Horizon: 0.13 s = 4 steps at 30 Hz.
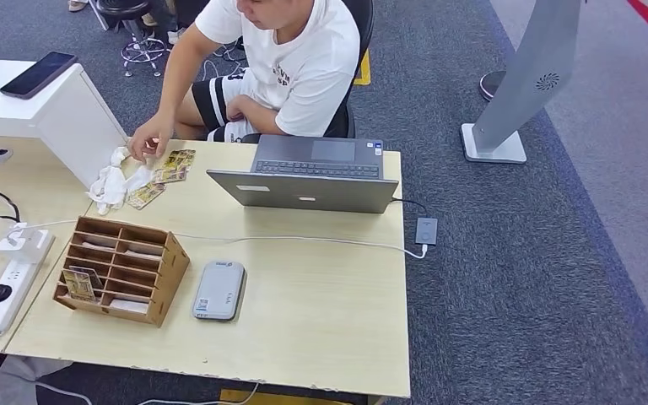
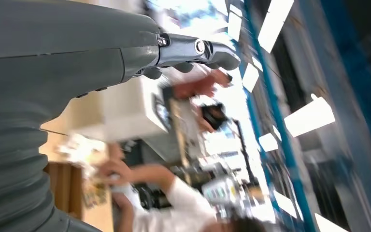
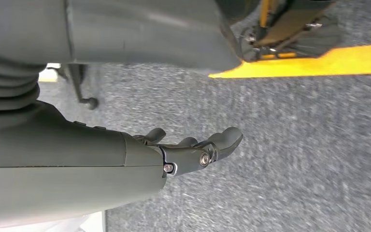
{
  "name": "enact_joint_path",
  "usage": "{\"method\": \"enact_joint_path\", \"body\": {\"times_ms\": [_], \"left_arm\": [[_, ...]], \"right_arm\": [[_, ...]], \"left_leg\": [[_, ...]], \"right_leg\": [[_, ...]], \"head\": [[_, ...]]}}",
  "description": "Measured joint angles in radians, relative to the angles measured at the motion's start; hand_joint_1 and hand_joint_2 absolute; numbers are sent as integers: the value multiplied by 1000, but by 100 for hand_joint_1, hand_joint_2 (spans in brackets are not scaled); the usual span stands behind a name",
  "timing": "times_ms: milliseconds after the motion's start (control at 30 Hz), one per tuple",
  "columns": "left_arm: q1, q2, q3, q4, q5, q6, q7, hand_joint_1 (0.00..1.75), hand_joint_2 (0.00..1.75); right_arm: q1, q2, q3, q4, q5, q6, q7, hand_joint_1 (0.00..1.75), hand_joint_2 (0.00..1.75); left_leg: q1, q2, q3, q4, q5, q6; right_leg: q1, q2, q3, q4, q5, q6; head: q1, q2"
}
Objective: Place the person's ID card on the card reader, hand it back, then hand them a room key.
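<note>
Grey carpet all round; pale wood surface (image 1: 321, 312) in the middle.

Far left: power strip (image 1: 4, 291) with plugs, white partition with a dark phone (image 1: 39, 74) on top. Next right: crumpled white cloth (image 1: 111, 186), then loose cards (image 1: 162, 175) spread by the far edge, person's hand (image 1: 150, 139) beside them. Which of these is the ID card: cannot tell. Below: wooden rack (image 1: 122, 268) with slots, cards in several, likely the room keys. Just beside it, grey card reader (image 1: 219, 289), flat, no card on top. Further right: open laptop (image 1: 312, 175), seated person (image 1: 291, 59) behind it. Off the surface, small hub (image 1: 426, 230) on a cable, then a grey stand (image 1: 519, 93).

Left hand (image 2: 188, 53): raised, fingers loosely curled but apart, holding nothing. Right hand (image 3: 193, 150): hanging over carpet, fingers slack and parted, also holding nothing.

Progress: reader bare, robot carrying neither ID nor key. Fits a card yet to be passed over, or one returned with the key pending. Not settled by this moment.

Writing: small label on the reader and print on the shirt, both too small to read. No brand legible.
</note>
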Motion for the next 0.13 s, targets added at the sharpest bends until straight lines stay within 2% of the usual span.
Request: {"method": "enact_joint_path", "body": {"times_ms": [67, 133], "left_arm": [[-61, -47, 148, 100, 85, 83, 78, 0, 175], [-101, -74, 241, 193, 124, 188, 79, 0, 175]], "right_arm": [[-1, 3, -1, 1, 1, -7, -16, 0, 0], [-3, 5, -1, 2, 5, -10, -17, 0, 0]], "left_leg": [[0, 1, 1, 0, 0, 0], [0, 1, 2, 0, 0, 0]], "right_leg": [[0, 1, 0, 0, 0, 0], [0, 2, 0, 0, 0, 0]], "head": [[0, 0], [-1, 0]]}}
